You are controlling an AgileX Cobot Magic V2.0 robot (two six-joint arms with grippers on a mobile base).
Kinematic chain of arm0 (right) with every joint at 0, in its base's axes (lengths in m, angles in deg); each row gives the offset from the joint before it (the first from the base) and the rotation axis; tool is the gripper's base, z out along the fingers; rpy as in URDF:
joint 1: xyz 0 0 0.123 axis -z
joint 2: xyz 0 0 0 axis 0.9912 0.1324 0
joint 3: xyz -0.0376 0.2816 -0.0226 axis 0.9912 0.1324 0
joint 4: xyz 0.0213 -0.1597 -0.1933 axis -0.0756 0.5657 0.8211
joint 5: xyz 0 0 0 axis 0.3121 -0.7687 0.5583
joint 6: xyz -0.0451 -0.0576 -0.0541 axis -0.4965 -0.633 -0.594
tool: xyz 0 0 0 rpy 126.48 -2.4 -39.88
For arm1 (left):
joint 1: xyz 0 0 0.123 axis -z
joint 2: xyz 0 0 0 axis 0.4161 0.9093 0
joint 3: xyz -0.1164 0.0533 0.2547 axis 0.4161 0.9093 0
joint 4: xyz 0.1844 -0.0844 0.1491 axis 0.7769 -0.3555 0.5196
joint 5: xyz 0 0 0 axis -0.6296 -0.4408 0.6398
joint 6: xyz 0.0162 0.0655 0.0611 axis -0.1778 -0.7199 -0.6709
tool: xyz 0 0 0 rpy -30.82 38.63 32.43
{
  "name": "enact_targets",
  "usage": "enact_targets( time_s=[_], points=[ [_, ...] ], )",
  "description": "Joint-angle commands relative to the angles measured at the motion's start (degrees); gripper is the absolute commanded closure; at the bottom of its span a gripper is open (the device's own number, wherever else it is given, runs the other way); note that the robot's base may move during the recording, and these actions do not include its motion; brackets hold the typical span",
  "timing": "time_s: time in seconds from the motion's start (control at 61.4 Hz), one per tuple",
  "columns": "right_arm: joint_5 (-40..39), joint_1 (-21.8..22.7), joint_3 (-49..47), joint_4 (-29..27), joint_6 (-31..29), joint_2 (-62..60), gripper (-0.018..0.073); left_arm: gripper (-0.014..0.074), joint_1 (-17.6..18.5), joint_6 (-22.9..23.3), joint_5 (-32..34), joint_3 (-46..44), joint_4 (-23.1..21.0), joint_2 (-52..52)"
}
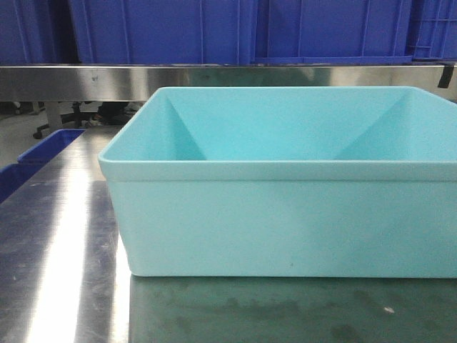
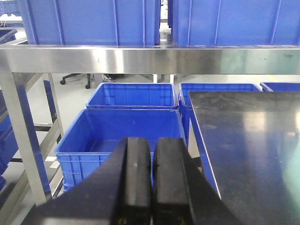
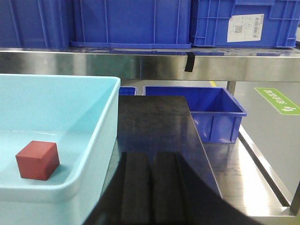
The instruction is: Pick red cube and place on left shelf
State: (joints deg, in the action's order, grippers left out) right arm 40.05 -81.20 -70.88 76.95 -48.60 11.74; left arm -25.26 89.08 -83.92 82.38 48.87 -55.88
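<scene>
We find the red cube (image 3: 37,160) flat at lower left, in a teal tub (image 3: 101,136). The steel left shelf (image 3: 93,63) spans the top.

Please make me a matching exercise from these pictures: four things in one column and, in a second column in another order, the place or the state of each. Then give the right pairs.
Column one
1. red cube
2. left gripper
3. white barcode label
4. green floor marking

Column two
A. on a blue crate that stands on the steel shelf
B. shut, holding nothing
C. on the floor, at the right edge of the right wrist view
D. inside the light teal tub

Pairs: 1-D, 2-B, 3-A, 4-C
</scene>
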Motion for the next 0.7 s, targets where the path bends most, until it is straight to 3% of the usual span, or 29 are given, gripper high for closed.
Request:
enact_targets(
  time_s=[0.0, 0.684],
  points=[
    [-5.16, 0.22, -0.9, -0.19, -0.43, -1.26, 0.0503, 0.0495, 0.33, 0.05, 5.0, 1.32, -0.38, -0.85],
    [-7.51, 0.22, -0.9, 0.21, -0.43, -1.26, 0.0503, 0.0495, 0.33, 0.05, 5.0, 1.32, -0.38, -0.85]
  ],
)
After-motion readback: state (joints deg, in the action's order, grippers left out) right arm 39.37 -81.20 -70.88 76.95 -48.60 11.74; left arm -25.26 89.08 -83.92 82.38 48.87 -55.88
